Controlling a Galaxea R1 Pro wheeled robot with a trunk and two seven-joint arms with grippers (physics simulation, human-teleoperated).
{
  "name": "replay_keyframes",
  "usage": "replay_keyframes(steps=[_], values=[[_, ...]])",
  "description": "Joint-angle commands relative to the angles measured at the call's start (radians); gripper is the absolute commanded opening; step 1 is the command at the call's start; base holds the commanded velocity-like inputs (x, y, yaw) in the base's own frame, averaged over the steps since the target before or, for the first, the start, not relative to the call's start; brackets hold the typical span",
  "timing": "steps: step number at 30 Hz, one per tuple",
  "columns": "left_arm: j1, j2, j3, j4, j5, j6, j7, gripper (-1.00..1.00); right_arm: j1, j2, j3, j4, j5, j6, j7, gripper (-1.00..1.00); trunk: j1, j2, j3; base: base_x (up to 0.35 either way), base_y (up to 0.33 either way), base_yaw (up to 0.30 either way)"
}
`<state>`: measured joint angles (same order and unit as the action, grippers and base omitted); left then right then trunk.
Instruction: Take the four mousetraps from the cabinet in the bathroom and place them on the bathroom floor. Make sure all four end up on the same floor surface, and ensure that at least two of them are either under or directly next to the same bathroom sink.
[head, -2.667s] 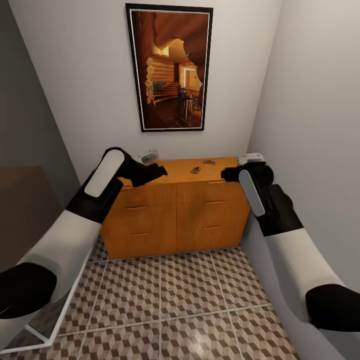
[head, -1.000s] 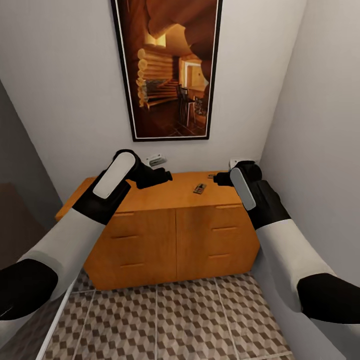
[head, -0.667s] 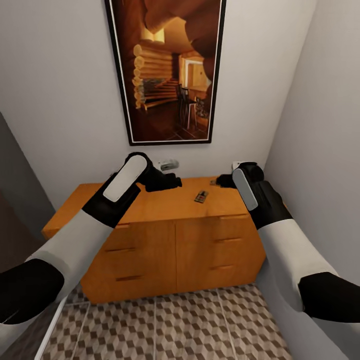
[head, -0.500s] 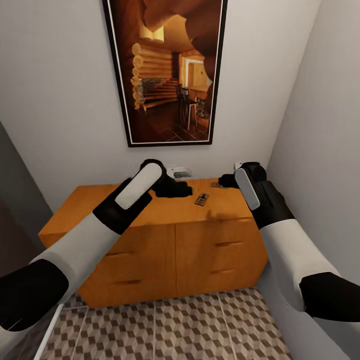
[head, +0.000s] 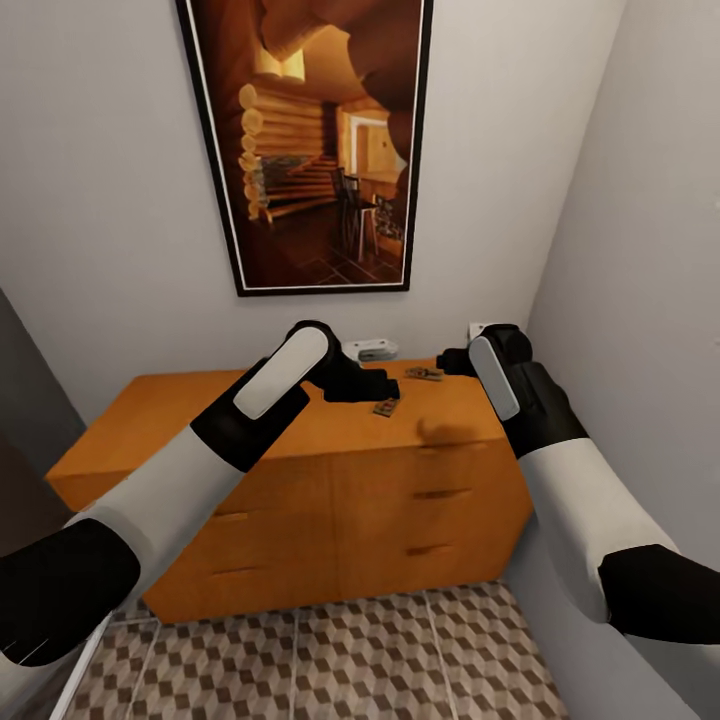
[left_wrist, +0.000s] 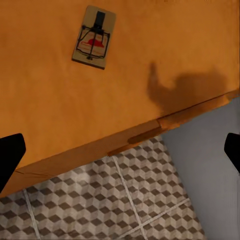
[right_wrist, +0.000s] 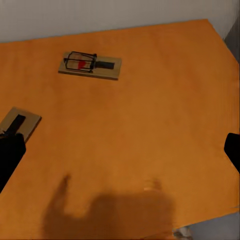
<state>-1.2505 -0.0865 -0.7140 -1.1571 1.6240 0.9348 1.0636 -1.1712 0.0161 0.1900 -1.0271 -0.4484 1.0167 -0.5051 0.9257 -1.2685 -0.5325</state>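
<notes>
Change: since the earlier frames the camera had closed in on the cabinet, and the left arm had swung inward over its top until the left hand sat just beside a mousetrap.
Left hand (head: 372, 383): hovered above the cabinet top, next to the nearer mousetrap; its wrist view showed one dark fingertip (left_wrist: 10, 156) at each side edge, so the jaws stood wide apart with nothing between them.
Right hand (head: 447, 362): hovered over the back right part of the cabinet top, beside the farther mousetrap; one dark fingertip (right_wrist: 10, 155) sat at each edge of its wrist view, spread wide and holding nothing.
Cabinet (head: 300, 520): orange-brown wood, broad flat top, drawers with bar handles, standing against the white back wall in a narrow corner.
Nearer mousetrap (head: 386, 407): lay flat on the cabinet top, just beside the left hand; the left wrist view showed it (left_wrist: 94, 44) with a red patch and dark wire, well back from the front edge.
Farther mousetrap (head: 425, 373): lay flat near the back of the top, close to the right hand; the right wrist view showed it (right_wrist: 90, 65) near the wall.
Other mousetraps: I could not tell where they were.
Floor (head: 380, 655): tiles with a brown-and-beige cube pattern in front of the cabinet.
Picture (head: 315, 140): dark-framed, hung on the wall above the cabinet.
</notes>
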Motion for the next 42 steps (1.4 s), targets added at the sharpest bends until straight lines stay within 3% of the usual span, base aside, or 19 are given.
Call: replay_keyframes(steps=[1,8,18,26,33,42], values=[[-0.001,0.000,-0.001,0.001,0.010,0.001,0.010,1.00,-0.001,0.000,0.002,-0.001,-0.010,0.002,-0.010,1.00,0.000,-0.001,-0.001,0.120,-0.265,0.000],[-0.001,-0.001,-0.001,0.009,0.010,-0.001,0.009,1.00,-0.001,0.002,0.003,-0.001,-0.010,0.002,-0.010,1.00,0.000,-0.001,-0.001,0.142,-0.261,0.000],[-0.003,0.017,0.005,0.010,0.001,0.011,0.019,1.00,-0.001,0.006,0.004,-0.001,-0.010,0.002,-0.009,1.00,0.000,-0.001,-0.001,0.017,-0.026,0.000],[-0.014,0.058,0.006,0.011,0.000,0.028,0.022,1.00,0.002,0.007,0.005,0.000,-0.010,0.001,-0.009,1.00,0.000,-0.001,-0.001,0.001,-0.001,0.000],[-0.026,0.114,0.004,0.010,0.001,0.071,0.022,1.00,0.002,0.007,0.007,0.003,-0.010,0.000,-0.009,1.00,0.000,-0.001,-0.001,0.000,0.000,0.000],[-0.024,0.142,-0.004,0.020,0.000,0.074,0.022,1.00,0.002,0.007,0.008,0.004,-0.010,0.000,-0.009,1.00,0.000,-0.001,-0.001,0.047,0.034,0.000]])
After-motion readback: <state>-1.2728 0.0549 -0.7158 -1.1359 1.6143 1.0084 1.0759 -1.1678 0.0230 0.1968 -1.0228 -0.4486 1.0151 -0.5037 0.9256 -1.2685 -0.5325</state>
